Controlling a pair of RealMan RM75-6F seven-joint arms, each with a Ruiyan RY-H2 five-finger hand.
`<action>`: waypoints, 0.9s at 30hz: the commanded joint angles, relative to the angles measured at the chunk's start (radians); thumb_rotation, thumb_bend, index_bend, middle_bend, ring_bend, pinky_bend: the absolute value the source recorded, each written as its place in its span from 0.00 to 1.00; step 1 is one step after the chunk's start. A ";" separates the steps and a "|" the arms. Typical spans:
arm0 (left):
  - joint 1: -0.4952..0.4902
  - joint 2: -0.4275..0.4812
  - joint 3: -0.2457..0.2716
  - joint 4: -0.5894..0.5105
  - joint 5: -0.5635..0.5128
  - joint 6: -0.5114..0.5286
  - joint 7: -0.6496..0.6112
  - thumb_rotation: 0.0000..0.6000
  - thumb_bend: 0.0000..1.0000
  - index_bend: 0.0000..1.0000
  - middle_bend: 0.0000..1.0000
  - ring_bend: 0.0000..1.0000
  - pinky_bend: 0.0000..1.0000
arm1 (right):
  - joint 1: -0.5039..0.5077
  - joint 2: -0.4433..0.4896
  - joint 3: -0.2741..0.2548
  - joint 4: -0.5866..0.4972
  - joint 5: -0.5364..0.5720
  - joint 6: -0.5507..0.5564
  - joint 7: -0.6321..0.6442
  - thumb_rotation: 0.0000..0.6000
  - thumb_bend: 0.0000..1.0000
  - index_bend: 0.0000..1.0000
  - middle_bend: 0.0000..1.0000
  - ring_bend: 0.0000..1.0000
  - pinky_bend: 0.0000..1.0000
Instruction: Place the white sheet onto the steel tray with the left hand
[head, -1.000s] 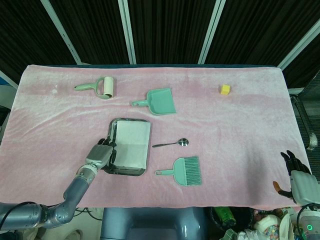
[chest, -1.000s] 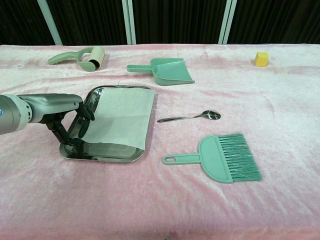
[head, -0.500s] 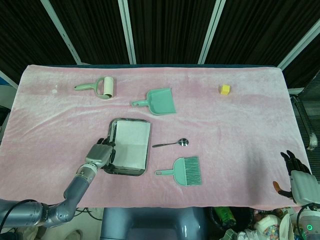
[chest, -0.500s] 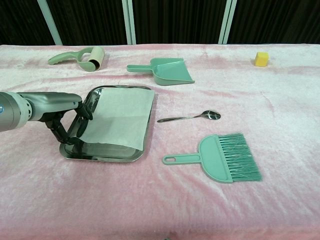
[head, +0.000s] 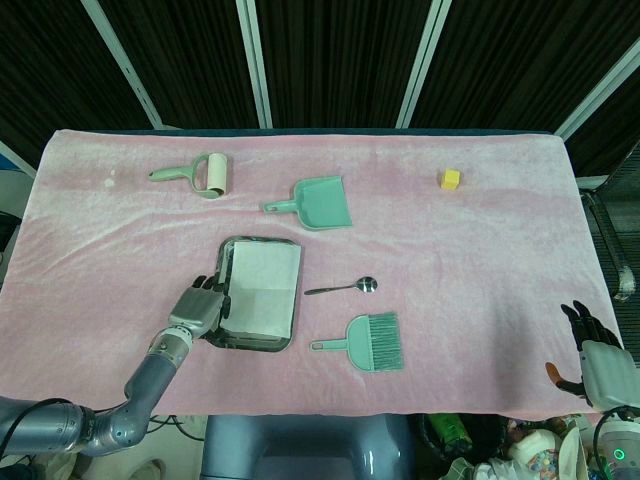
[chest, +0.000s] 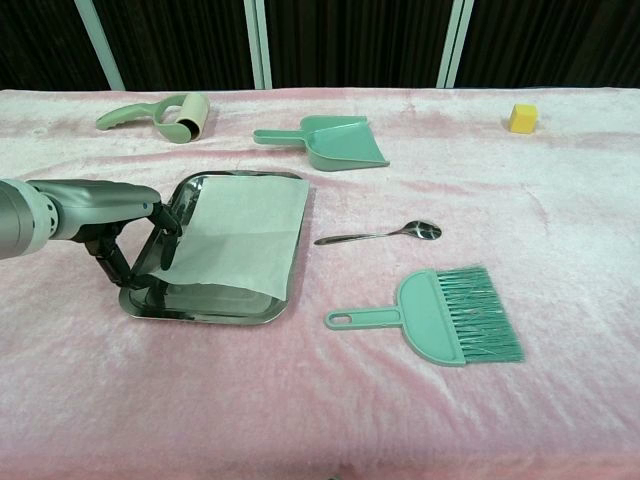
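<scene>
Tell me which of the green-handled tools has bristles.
The hand brush, nearest the front edge, below the spoon. The dustpan is a bare scoop; the lint roller carries a pale roll.

Grey metallic arm (chest: 60, 210) (dark fingers (chest: 168, 228))

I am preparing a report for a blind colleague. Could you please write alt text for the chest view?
A white sheet lies on a steel tray on a pink cloth, with the robot's left hand at the tray's left edge. A spoon and a green brush lie to its right.
</scene>
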 joint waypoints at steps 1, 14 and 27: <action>-0.004 0.009 0.002 -0.009 0.005 0.001 0.001 1.00 0.36 0.44 0.14 0.00 0.00 | 0.000 0.000 0.000 0.000 0.001 -0.001 0.000 1.00 0.24 0.00 0.01 0.09 0.15; -0.057 0.118 0.033 -0.089 -0.036 -0.052 0.042 1.00 0.36 0.38 0.12 0.00 0.00 | 0.002 0.001 0.000 -0.002 0.005 -0.004 0.000 1.00 0.24 0.00 0.01 0.09 0.15; 0.036 0.032 -0.029 0.052 0.348 -0.022 -0.254 1.00 0.36 0.38 0.12 0.00 0.00 | 0.001 0.002 0.001 -0.002 0.006 -0.004 0.003 1.00 0.24 0.00 0.01 0.09 0.15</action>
